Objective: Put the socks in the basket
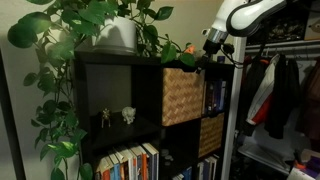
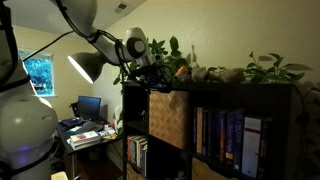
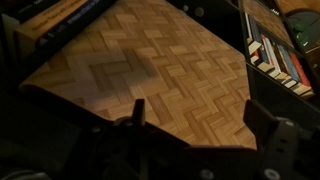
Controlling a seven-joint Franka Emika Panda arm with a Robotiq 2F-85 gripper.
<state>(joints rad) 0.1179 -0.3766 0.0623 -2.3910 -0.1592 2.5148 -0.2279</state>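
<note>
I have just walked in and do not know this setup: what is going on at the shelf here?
A robot arm holds its gripper at the top edge of a dark shelf unit, just above the tan wicker basket that sits in an upper cubby. The wrist view is almost filled by the basket's woven side. The pictures are dim: I cannot make out any sock, but the gripper is open and holds nothing.

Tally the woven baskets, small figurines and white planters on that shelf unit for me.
Woven baskets: 3, the upper tan basket and two lower baskets
Small figurines: 2
White planters: 1
Total: 6
</note>
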